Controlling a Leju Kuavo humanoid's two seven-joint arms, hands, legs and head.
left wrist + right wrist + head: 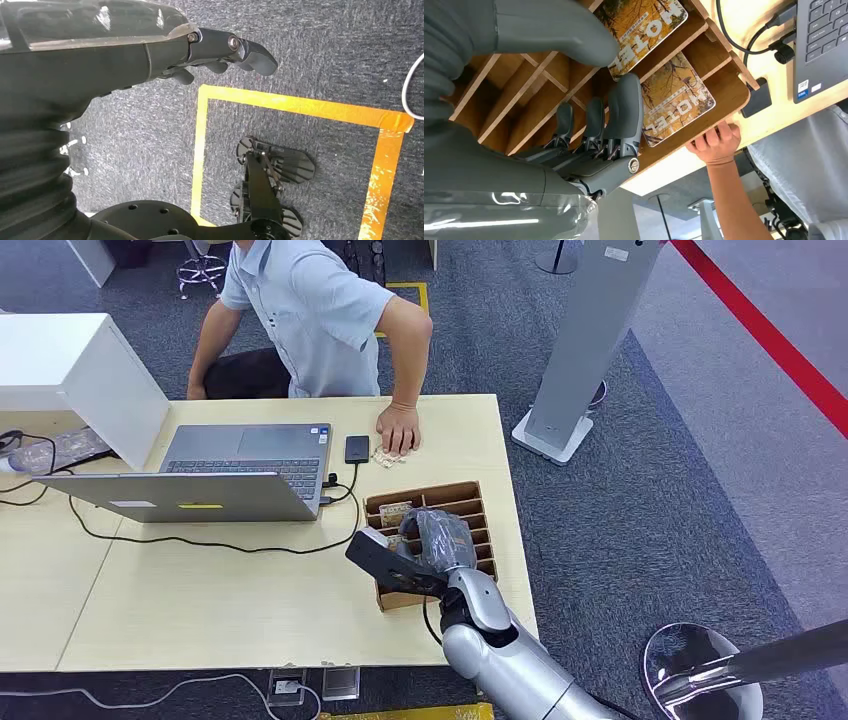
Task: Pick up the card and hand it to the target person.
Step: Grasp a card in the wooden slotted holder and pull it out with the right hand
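Observation:
A wooden slotted card box (470,495) stands near the table's right edge. Two cards printed "HOTEL" lie in its slots, one (654,17) beside the other (679,95). My right hand (437,537), wrapped in clear plastic, hangs low over the box. Its thumb (549,30) lies across a corner of the first card and its fingers (624,110) point down by the divider between the cards; both cards still lie in their slots. The person (310,310) sits across the table, one hand (398,428) flat on the tabletop just beyond the box. My left hand (215,47) hangs over the floor, holding nothing.
An open laptop (215,475) with a cable sits left of the box, a black phone (357,448) beside it. A few small cards (384,456) lie under the person's hand. A white partition (80,370) stands at the far left. A grey stand (585,340) rises beyond the table's right end.

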